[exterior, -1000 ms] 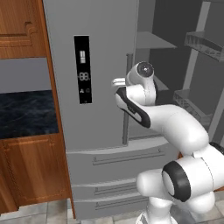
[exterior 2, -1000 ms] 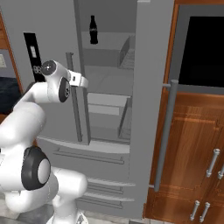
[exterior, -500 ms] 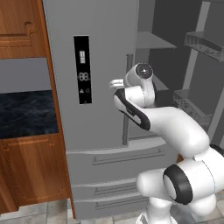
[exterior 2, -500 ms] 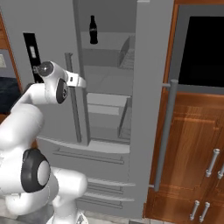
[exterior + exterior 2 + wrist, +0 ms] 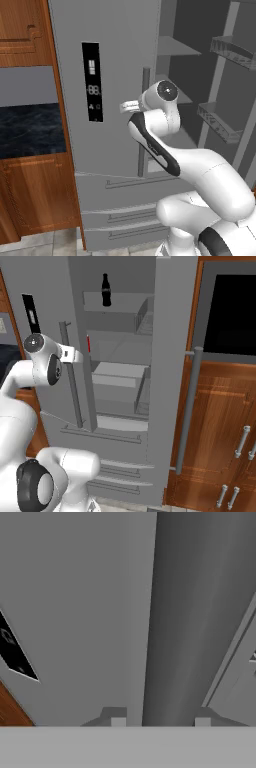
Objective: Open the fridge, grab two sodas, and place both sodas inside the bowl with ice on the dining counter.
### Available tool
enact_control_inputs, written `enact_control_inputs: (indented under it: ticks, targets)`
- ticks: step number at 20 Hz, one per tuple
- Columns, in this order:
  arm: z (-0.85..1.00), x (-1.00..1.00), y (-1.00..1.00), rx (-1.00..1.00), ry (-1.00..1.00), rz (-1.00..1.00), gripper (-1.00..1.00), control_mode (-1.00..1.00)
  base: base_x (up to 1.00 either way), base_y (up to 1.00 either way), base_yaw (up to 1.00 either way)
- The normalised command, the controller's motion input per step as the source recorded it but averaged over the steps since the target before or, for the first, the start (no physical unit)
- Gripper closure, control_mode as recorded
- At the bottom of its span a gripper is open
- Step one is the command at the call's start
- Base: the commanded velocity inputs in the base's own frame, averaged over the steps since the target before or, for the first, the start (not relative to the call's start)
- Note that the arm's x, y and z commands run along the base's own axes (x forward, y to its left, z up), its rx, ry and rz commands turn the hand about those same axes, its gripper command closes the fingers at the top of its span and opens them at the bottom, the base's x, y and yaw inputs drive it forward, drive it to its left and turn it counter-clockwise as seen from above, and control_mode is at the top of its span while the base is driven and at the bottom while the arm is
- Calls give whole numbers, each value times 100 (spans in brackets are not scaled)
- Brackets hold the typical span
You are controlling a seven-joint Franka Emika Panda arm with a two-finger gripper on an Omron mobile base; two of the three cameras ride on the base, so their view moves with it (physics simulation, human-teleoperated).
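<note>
Step in hand: opening the left door of the fridge (image 5: 115,55); the right door (image 5: 172,356) already stands wide, the left one is partly open.
Gripper state: the gripper (image 5: 156,718) is clamped on the left door's handle (image 5: 192,612); in the hand view the bar rises between the two fingertips (image 5: 116,718), one on each side.
Grip height: the hold sits on the upper part of the bar, roughly level with the black display (image 5: 92,82).
How to pull: judged from the hinge on the far left edge, the hand should sweep an arc outward and to the left, not a straight line back; a straight pull would likely drag the fingertips along or off the bar.
Wrist: let it turn with the door so the fingertips stay square across the handle.
Base: the arm is folded close to the fridge front, so backing the base may be needed to give the door room.
Risk: the bar is smooth and round; slip is the likely failure.
Bottle: the black bottle (image 5: 105,290) stands upright on the top shelf (image 5: 115,303), above the gripper and further inside the fridge, well apart from it.
Can: a thin red strip (image 5: 88,344) at the left door's inner edge may be the can; too little of it is visible to confirm.
</note>
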Motion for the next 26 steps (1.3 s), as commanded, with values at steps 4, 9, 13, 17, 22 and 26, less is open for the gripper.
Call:
enact_control_inputs:
  ticks: [4,9,13,17,22,26]
  targets:
    - [0,-69,97,0,0,1,100,-100,0,0,0]
    - [0,-66,100,-2,0,0,100,-100,0,0,0]
    - [0,-67,100,-1,0,0,100,-100,0,0,0]
    - [0,-70,100,-1,0,0,-100,-100,0,0,0]
    - [0,-73,7,5,-1,0,-100,-100,0,0,0]
    - [0,-86,-78,21,-5,-2,-100,-100,0,0,0]
